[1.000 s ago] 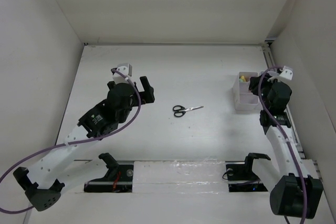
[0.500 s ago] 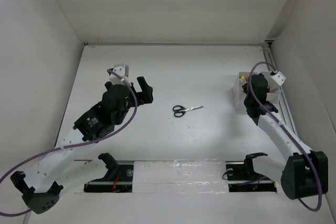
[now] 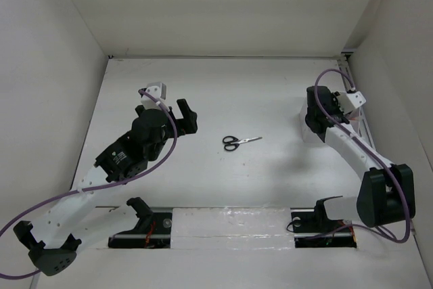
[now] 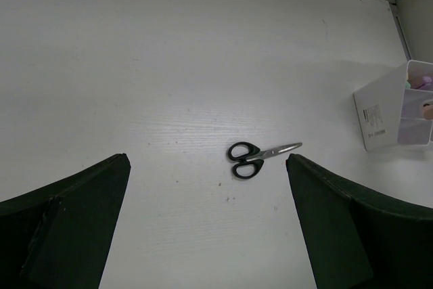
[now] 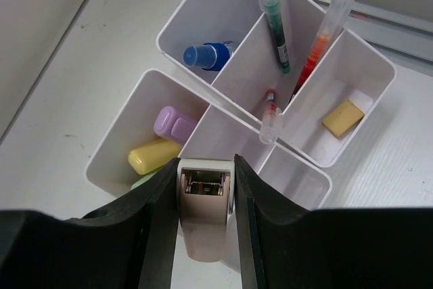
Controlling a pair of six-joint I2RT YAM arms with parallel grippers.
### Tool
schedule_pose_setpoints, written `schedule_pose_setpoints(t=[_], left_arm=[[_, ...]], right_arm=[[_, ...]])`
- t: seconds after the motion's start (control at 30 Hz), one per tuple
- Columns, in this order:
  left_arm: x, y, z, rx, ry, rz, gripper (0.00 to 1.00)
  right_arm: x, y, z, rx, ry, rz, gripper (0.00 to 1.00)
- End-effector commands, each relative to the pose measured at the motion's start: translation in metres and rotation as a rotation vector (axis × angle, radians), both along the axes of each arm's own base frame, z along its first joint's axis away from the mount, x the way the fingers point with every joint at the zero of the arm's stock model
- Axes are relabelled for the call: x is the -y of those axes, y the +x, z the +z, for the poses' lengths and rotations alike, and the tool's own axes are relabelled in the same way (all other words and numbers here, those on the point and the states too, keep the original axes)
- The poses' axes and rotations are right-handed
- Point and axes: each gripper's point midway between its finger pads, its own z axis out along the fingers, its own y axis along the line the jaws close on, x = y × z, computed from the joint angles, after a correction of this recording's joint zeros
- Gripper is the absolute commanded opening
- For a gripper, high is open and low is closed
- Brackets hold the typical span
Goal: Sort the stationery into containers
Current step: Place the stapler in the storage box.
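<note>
Black-handled scissors (image 3: pixel 240 141) (image 4: pixel 260 157) lie flat mid-table, blades pointing right. My left gripper (image 3: pixel 186 118) (image 4: pixel 206 162) hovers open to their left, nothing between its fingers. My right gripper (image 3: pixel 315 109) (image 5: pixel 205 167) is shut on a small beige stapler (image 5: pixel 205 228), held just above the white containers (image 5: pixel 233 65) (image 4: pixel 379 116) (image 3: pixel 306 131). In the bins are a blue-capped bottle (image 5: pixel 206 55), a green pen (image 5: pixel 274 18), a red pen (image 5: pixel 318 42), a yellowish eraser (image 5: pixel 345 116), and purple (image 5: pixel 174 126), yellow (image 5: pixel 154 155) and pale green (image 5: pixel 143 182) markers.
White walls close the table on the left, back and right. A metal rail (image 3: pixel 358 109) runs along the right edge just beside the containers. A taped strip (image 3: pixel 230 225) lies between the two arm bases at the near edge.
My right arm has lowered and turned its gripper over the containers. The left arm has shifted only slightly; the scissors have not moved.
</note>
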Motion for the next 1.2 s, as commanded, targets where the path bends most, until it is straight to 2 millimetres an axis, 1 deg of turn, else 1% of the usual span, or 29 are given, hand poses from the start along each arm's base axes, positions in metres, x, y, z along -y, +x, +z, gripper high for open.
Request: schedule_pose_setpoints(t=[0.0, 0.03, 0.13, 0.17, 0.2, 0.27, 0.3, 0.33, 0.4, 0.43, 0.47, 0.5, 0.53, 0.57, 0.6, 0.63, 0.67, 0.7, 0.77, 0.83, 0.87, 1.03, 1.1, 1.17], left_arm=[[0.002, 0.003, 0.007, 0.032, -0.012, -0.005, 1.00], [0.002, 0.003, 0.007, 0.033, -0.012, -0.005, 1.00], [0.004, 0.002, 0.007, 0.030, -0.015, -0.015, 1.00], [0.005, 0.001, 0.006, 0.027, -0.018, -0.025, 1.00], [0.005, 0.002, 0.006, 0.030, -0.009, -0.028, 1.00], [0.007, 0.001, 0.004, 0.027, -0.012, -0.037, 1.00], [0.010, 0.001, 0.006, 0.033, -0.023, -0.050, 1.00], [0.009, 0.000, 0.009, 0.042, -0.021, -0.053, 1.00], [0.011, 0.000, 0.010, 0.046, -0.030, -0.063, 1.00], [0.013, -0.001, 0.010, 0.044, -0.033, -0.073, 1.00], [0.012, -0.001, 0.006, 0.040, -0.017, -0.076, 1.00], [0.014, -0.002, 0.010, 0.050, -0.033, -0.089, 1.00], [0.016, -0.004, 0.010, 0.048, -0.036, -0.102, 1.00], [0.015, -0.005, 0.013, 0.055, -0.043, -0.102, 1.00], [0.017, -0.005, 0.015, 0.065, -0.046, -0.115, 1.00], [0.017, -0.005, 0.011, 0.057, -0.039, -0.115, 1.00], [0.016, -0.006, 0.013, 0.065, -0.046, -0.115, 1.00], [0.016, -0.006, 0.015, 0.072, -0.052, -0.115, 1.00], [0.016, -0.006, 0.015, 0.072, -0.052, -0.115, 1.00], [0.018, -0.006, 0.015, 0.070, -0.054, -0.124, 1.00], [0.018, -0.006, 0.015, 0.070, -0.054, -0.124, 1.00], [0.019, -0.007, 0.015, 0.068, -0.056, -0.132, 1.00], [0.018, -0.008, 0.020, 0.082, -0.069, -0.132, 1.00], [0.019, -0.009, 0.020, 0.083, -0.062, -0.144, 1.00]], right_arm=[[0.005, 0.008, 0.025, 0.073, -0.008, -0.060, 0.00], [0.006, 0.009, 0.021, 0.060, -0.018, -0.068, 0.00], [0.007, 0.011, 0.022, 0.059, -0.024, -0.075, 0.00], [0.011, 0.011, 0.018, 0.050, -0.026, -0.086, 0.00], [0.009, 0.016, 0.023, 0.073, -0.021, -0.074, 0.00], [0.009, 0.015, 0.019, 0.071, -0.022, -0.074, 0.00], [0.009, 0.016, 0.020, 0.080, -0.020, -0.074, 0.00], [0.013, 0.016, 0.017, 0.069, -0.022, -0.085, 0.00], [0.016, 0.017, 0.018, 0.081, -0.020, -0.094, 0.00], [0.016, 0.018, 0.020, 0.091, -0.018, -0.094, 0.00], [0.015, 0.019, 0.016, 0.081, -0.020, -0.094, 0.00], [0.015, 0.019, 0.016, 0.081, -0.020, -0.094, 0.00], [0.017, 0.022, 0.013, 0.080, -0.014, -0.095, 0.00], [0.017, 0.023, 0.014, 0.089, -0.013, -0.095, 0.00], [0.020, 0.024, 0.009, 0.074, -0.010, -0.098, 0.00], [0.020, 0.025, 0.005, 0.062, -0.012, -0.098, 0.00], [0.019, 0.026, 0.006, 0.073, -0.010, -0.098, 0.00], [0.018, 0.029, 0.003, 0.070, -0.005, -0.091, 0.00], [0.016, 0.032, 0.001, 0.065, -0.006, -0.079, 0.00], [0.016, 0.033, 0.003, 0.073, -0.010, -0.076, 0.00], [0.016, 0.034, -0.001, 0.060, -0.012, -0.075, 0.00], [0.016, 0.037, -0.001, 0.060, -0.012, -0.075, 0.00], [0.016, 0.037, -0.001, 0.060, -0.012, -0.075, 0.00], [0.016, 0.037, -0.001, 0.060, -0.012, -0.075, 0.00]])
